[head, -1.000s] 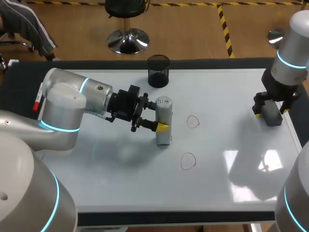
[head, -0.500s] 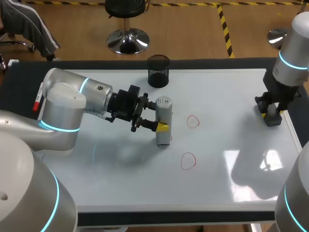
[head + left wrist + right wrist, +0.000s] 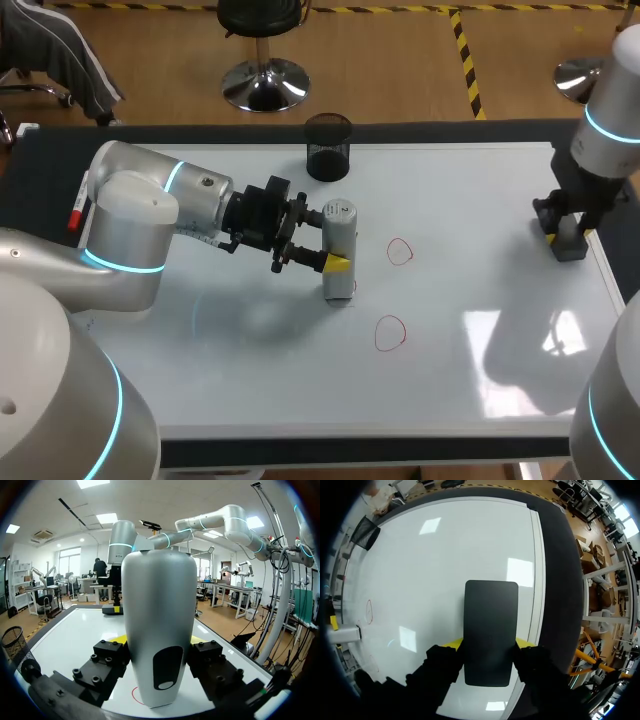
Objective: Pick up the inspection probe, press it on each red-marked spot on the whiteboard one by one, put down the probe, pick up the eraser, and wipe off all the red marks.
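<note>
— Whiteboard (image 3: 450,200), the broad glossy white panel, covered the tabletop (image 3: 45,170)?
— Yes. Left tool (image 3: 336,262) clamped the upright grey cylindrical probe (image 3: 339,235) on it; right tool (image 3: 566,232) gripped the dark rectangular eraser (image 3: 570,245) near its right edge. Two red loops (image 3: 400,251) lay nearby.

A robotics lab: the left arm (image 3: 150,215) and the right arm (image 3: 610,120), grey with glowing blue rings, stand at a whiteboard (image 3: 470,210) laid flat as the tabletop, a black mesh cup (image 3: 328,147) at its far edge
</note>
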Tool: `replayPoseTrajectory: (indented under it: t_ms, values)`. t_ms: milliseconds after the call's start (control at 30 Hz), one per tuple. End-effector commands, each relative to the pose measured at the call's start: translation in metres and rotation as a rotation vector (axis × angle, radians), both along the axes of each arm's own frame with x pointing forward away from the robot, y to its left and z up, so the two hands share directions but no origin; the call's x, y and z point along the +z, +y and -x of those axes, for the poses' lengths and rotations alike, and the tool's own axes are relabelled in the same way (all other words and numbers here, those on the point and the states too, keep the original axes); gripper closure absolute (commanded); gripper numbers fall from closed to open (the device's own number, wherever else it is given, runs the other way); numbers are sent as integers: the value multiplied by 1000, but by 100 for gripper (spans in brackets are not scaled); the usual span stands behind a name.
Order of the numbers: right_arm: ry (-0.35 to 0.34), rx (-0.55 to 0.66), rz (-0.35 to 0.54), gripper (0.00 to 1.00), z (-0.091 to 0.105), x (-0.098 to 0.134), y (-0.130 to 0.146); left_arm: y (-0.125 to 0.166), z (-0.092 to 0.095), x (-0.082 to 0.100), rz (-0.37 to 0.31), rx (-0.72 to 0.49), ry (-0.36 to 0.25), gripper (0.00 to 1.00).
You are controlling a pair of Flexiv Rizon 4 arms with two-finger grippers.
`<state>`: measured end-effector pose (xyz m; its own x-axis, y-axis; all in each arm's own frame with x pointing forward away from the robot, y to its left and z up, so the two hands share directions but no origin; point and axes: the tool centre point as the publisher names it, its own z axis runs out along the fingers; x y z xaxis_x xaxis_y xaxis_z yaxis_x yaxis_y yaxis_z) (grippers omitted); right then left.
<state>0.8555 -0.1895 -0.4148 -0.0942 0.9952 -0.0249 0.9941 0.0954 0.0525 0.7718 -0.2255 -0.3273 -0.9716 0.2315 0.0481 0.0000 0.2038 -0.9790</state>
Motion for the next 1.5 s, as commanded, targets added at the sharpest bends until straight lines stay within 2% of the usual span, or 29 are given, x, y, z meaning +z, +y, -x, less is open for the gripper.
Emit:
replayPoseTrajectory:
  t_ms: [33, 633, 1067, 1333, 1500]
  values:
    - [0, 2, -4, 100, 1, 2, -2, 1, 1, -6, 0, 0, 1, 100]
    - [0, 2, -4, 100, 1, 2, -2, 1, 1, -6, 0, 0, 1, 100]
    - [0, 2, -4, 100, 1, 2, -2, -6, 5, 18, -2, -18, -16, 100]
    - [0, 2, -4, 100, 1, 2, -2, -3, 3, 41, -15, -30, -41, 100]
    - [0, 2, -4, 100, 1, 2, -2, 0, 2, 49, -22, -31, -55, 100]
